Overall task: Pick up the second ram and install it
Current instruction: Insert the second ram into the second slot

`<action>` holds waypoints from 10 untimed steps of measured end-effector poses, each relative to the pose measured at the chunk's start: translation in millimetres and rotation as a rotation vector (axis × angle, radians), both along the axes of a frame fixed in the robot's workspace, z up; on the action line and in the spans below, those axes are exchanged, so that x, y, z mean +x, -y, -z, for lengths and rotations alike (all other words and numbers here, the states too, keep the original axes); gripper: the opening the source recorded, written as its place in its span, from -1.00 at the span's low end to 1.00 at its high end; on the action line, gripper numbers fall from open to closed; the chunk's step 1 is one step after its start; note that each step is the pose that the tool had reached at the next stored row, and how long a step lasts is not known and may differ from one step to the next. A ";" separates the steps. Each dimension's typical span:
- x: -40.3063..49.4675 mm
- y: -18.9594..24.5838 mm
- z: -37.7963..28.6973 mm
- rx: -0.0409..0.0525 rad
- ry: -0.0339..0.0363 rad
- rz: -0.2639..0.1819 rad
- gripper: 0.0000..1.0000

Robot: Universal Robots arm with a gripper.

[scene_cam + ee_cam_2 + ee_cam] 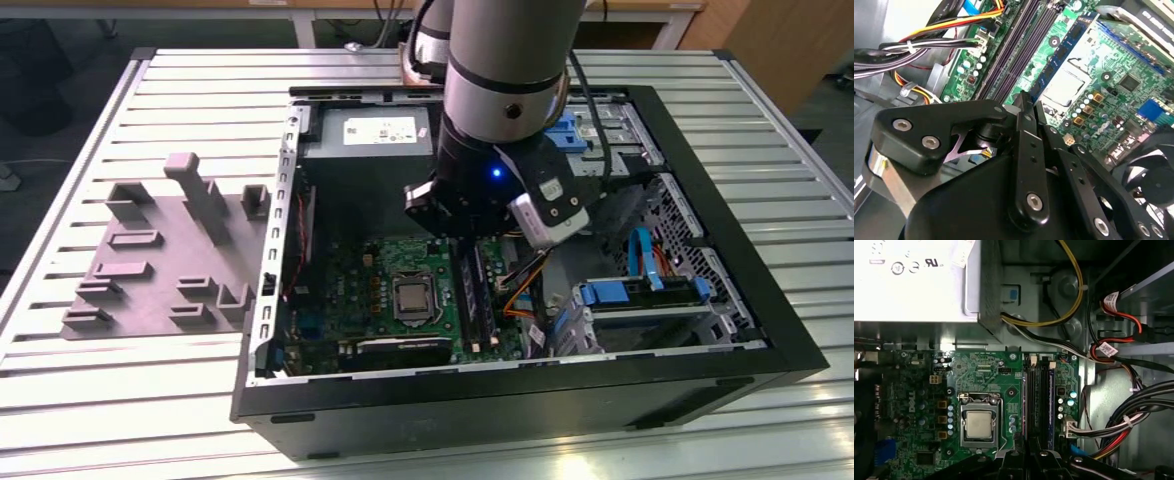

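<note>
Second wrist view: gripper [1024, 102] pressed together over motherboard [1094, 65] socket rails [1014, 47]; a RAM stick held.

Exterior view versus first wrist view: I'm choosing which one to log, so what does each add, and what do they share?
Exterior view: the arm, the grey fixture plate beside the case, and the slatted table. First wrist view: a yellow cable looping beside the power supply. Both: power supply, CPU socket, RAM slots.
</note>
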State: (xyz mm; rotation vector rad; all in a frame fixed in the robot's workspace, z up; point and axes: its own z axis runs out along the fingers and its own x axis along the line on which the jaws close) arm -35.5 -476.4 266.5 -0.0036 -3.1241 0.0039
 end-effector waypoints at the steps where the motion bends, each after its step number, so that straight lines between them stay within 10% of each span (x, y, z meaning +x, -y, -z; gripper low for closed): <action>1: 0.6 0.0 1.8 -0.0001 -0.0001 0.000 -0.73; 10: 4.1 0.0 13.6 -0.0001 -0.0003 0.003 -0.73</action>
